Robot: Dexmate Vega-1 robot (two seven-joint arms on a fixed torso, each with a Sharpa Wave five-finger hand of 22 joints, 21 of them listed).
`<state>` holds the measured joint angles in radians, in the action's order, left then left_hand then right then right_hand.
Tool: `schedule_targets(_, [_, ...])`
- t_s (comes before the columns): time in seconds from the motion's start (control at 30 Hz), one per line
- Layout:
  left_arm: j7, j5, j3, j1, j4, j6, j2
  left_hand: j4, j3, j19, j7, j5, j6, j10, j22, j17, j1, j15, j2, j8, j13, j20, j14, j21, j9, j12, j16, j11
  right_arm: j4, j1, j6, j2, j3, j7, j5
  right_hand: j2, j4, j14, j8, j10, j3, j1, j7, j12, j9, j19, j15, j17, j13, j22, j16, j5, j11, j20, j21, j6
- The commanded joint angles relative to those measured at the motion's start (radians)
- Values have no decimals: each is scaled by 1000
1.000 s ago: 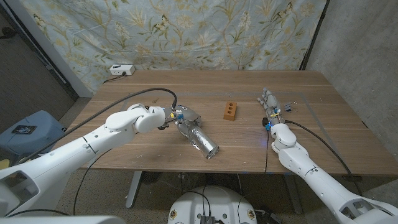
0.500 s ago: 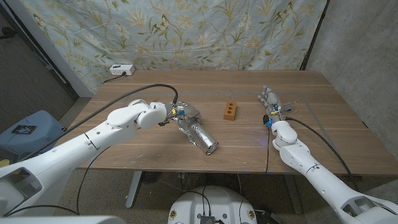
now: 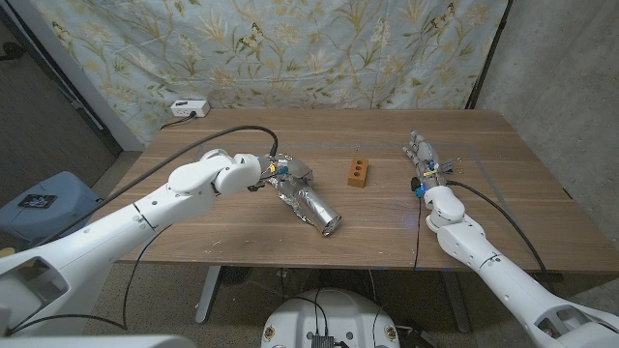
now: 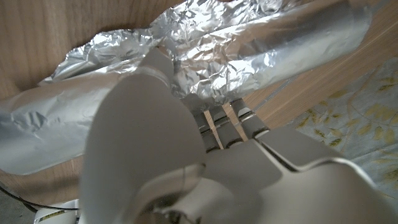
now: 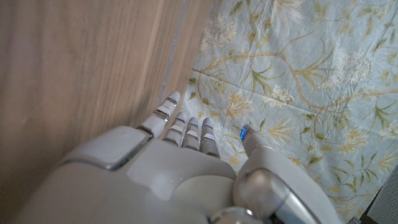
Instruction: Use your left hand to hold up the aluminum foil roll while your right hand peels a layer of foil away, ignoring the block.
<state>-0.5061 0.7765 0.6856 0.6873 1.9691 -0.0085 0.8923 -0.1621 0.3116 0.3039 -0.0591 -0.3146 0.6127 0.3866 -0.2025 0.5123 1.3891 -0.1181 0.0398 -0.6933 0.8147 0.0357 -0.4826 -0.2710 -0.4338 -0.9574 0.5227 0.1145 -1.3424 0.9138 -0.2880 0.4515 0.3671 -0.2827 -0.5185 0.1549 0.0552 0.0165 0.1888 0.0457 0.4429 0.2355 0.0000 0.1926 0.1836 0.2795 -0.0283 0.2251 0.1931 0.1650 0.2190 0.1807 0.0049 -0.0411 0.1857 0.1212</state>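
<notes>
Left hand (image 3: 274, 175) grips the upper end of the foil roll (image 3: 309, 205) at mid-table; the roll slants toward the near edge, its lower end by the wood, crinkled loose foil around the fingers (image 4: 224, 121). Right hand (image 3: 422, 160) holds nothing, fingers straight and close together, well apart from the roll. Brown block (image 3: 359, 172) sits between them

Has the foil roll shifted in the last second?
Yes. The foil roll, gripped by the left hand, has moved slightly up the table, its free end nearer the block.
</notes>
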Motion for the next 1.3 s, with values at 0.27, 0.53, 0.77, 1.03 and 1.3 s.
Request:
schedule_targets(0.27, [-62, -28, 3, -40, 11, 37, -21, 12, 5, 14, 4, -11, 2, 78, -3, 5, -5, -1, 33, -31, 73, 1, -16, -5, -12, -50, 3, 42, -31, 11, 25, 25, -8, 0, -2, 22, -1, -6, 3, -5, -2, 14, 2, 4, 4, -4, -17, 4, 2, 3, 7, 4, 2, -55, 4, 2])
schedule_targets(0.53, [-83, -27, 17, -67, 10, 54, -43, 18, 1, 17, 6, -13, -1, 79, -3, 8, -16, 2, 37, -34, 77, 2, -20, -6, -10, -51, 5, 41, -39, 13, 33, 38, -16, 6, -8, 23, -2, -6, 3, -5, -2, 14, 2, 4, 4, -4, -17, 4, 2, 3, 7, 4, 1, -55, 4, 1])
schedule_targets(0.77, [-118, -42, 27, -97, 7, 77, -67, 18, 0, 21, 8, -16, 1, 92, -3, 10, -19, 2, 40, -39, 76, 4, -30, -8, -8, -52, 7, 40, -52, 14, 45, 53, -21, 12, -11, 22, -2, -5, 3, -5, -2, 14, 2, 4, 4, -4, -16, 4, 2, 3, 7, 4, 3, -55, 4, 1])
schedule_targets(1.03, [-144, -63, 41, -127, -1, 99, -85, 19, -1, 27, 13, -20, 9, 99, -3, 10, -24, 5, 44, -46, 81, 5, -39, -10, -5, -55, 7, 38, -63, 10, 61, 69, -26, 18, -15, 23, -1, -5, 3, -5, -2, 15, 2, 4, 4, -4, -17, 4, 2, 3, 7, 4, 1, -55, 4, 1])
schedule_targets(1.3, [-143, -94, 48, -144, -12, 115, -104, 17, -3, 30, 12, -22, 16, 106, -3, 17, -25, 1, 46, -53, 89, 6, -51, -12, -3, -59, 16, 40, -64, 1, 78, 83, -29, 32, -19, 22, -2, -6, 3, -5, -2, 15, 2, 4, 4, -4, -18, 4, 2, 3, 7, 4, 0, -55, 4, 2])
